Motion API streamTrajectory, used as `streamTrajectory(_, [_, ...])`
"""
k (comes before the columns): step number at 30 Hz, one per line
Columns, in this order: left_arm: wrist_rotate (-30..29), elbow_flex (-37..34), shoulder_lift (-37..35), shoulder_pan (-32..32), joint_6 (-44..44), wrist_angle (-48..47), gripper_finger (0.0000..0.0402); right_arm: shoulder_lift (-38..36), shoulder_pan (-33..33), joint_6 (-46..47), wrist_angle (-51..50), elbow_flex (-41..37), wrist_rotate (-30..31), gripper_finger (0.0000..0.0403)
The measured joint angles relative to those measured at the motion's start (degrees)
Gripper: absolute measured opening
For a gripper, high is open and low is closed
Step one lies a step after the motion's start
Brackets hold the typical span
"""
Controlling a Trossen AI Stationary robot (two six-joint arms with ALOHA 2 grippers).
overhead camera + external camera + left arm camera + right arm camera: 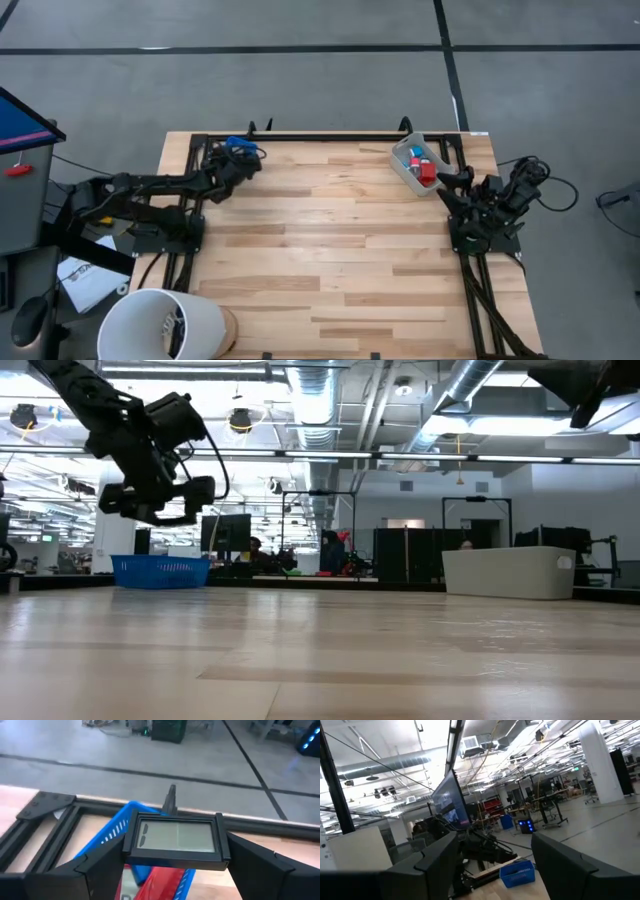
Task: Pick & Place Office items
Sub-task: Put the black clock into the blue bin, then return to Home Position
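My left gripper (238, 160) is at the table's far left, above the blue tray (244, 146), and is shut on a black rectangle with a light face (176, 837). In the low view the left gripper (150, 495) hangs high over the tray (160, 571). A red piece (160, 882) lies in the tray under the rectangle. The grey bin (405, 150) at the far right holds a red block (428, 172), a blue block (415, 157) and small light bits. My right gripper (447, 183) waits beside the bin, open and empty (495, 855). My left gripper pinches the black rectangle by its two short ends (126, 842) between its two fingers. The fingers slant down from the near side toward the table's far edge. The rectangle sits level across the gap, light face toward the wrist, lifted clear above the blue tray (116, 827).
Black frame rails (330, 136) run along the table's far edge and both sides, with a short black post (172, 799) just beyond the tray. A white round container (160, 325) stands off the near left corner. The bare wooden middle of the table (330, 240) lies between the arms.
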Motion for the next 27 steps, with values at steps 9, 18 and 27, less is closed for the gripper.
streamTrajectory(9, [7.74, -4.77, 0.98, 6.47, -0.35, 5.68, 0.0331, -0.04, 0.0, 0.47, 0.15, 0.0, 0.46, 0.0245])
streamTrajectory(18, [10.29, -6.5, -0.82, 3.75, 2.02, 14.08, 0.0329, -0.04, 0.0, 1.33, 0.11, 0.0, 0.43, 0.0245])
streamTrajectory(27, [20.83, -6.44, -13.84, -12.43, 26.83, 21.82, 0.0329, -0.04, 0.05, 1.94, 0.13, 0.0, 0.18, 0.0245])
